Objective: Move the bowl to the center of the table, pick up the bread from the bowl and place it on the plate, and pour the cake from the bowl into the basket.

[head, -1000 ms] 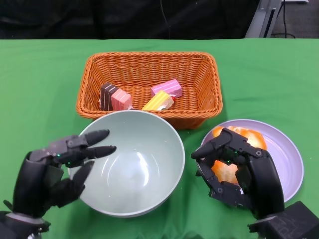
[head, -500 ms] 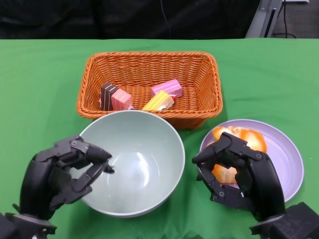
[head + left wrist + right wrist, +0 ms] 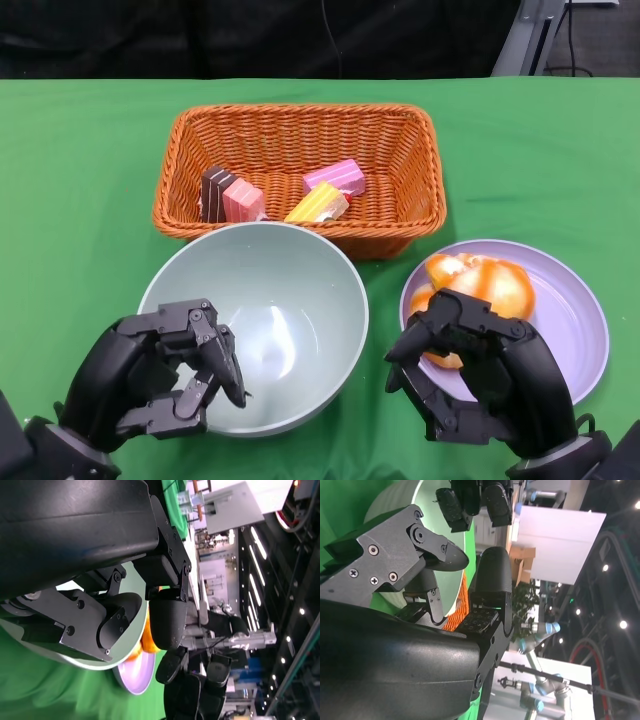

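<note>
Bowl [image 3: 262,318] sits empty near the basket [image 3: 299,175], left of the plate [image 3: 560,315] with bread [image 3: 478,283]; cakes [image 3: 325,203] lie in the basket. Left hand [image 3: 160,378] and right hand [image 3: 480,372] curl, holding nothing.

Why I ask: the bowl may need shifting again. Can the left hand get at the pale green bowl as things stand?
Probably yes. The left hand sits curled at the near-left rim of the pale green bowl, which looks empty, with nothing between them.

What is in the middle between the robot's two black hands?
In the head view, the pale green bowl sits between the left hand and the right hand, with a strip of green tablecloth beside the right hand.
</note>
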{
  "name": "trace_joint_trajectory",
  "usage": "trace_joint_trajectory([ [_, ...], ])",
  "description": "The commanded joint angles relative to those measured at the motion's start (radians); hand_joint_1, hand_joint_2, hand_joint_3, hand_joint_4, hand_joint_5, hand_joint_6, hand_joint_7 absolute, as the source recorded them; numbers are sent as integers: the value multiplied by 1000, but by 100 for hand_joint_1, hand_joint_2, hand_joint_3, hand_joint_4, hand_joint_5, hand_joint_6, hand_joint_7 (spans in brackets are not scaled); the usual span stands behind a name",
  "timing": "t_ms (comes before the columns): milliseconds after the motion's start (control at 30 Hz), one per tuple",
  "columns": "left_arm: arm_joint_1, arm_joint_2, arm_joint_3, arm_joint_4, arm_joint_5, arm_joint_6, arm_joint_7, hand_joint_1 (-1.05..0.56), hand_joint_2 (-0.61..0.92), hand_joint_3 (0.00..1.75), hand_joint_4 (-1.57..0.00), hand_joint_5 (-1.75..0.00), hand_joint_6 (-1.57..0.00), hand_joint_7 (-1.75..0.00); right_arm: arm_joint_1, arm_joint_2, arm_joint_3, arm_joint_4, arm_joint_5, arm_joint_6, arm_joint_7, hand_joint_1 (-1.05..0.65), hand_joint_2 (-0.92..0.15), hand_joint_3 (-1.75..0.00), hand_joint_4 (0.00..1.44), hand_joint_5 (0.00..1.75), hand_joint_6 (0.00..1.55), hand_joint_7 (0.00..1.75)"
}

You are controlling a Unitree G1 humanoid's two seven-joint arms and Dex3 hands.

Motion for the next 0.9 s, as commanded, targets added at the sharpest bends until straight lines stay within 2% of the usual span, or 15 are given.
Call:
trace_joint_trajectory([
  [33,6,5,18,-9,-9,19,-28,4,52,125,-83,-158,-86,-142,-3,-4,-14,0,22,-12,15,1,-49,-111,81,148,77,120],
  [333,0,-20,27,-56,-16,61,-50,0,48,131,-86,-158,-89,-142,1,-16,-7,-38,43,20,62,1,-49,-108,83,149,79,117],
  [533,12,-16,30,-108,-20,116,-59,2,50,130,-85,-158,-88,-143,8,-10,-8,-71,41,39,61,0,-48,-109,83,149,80,115],
  [667,56,-9,13,-250,-2,185,-24,1,50,129,-85,-159,-87,-141,50,-33,13,-204,23,115,55,-5,-50,-102,80,149,77,116],
  [900,93,-7,2,-341,9,235,-7,0,52,125,-85,-160,-87,-142,98,-32,24,-300,-17,166,20,-7,-51,-99,84,152,79,118],
])
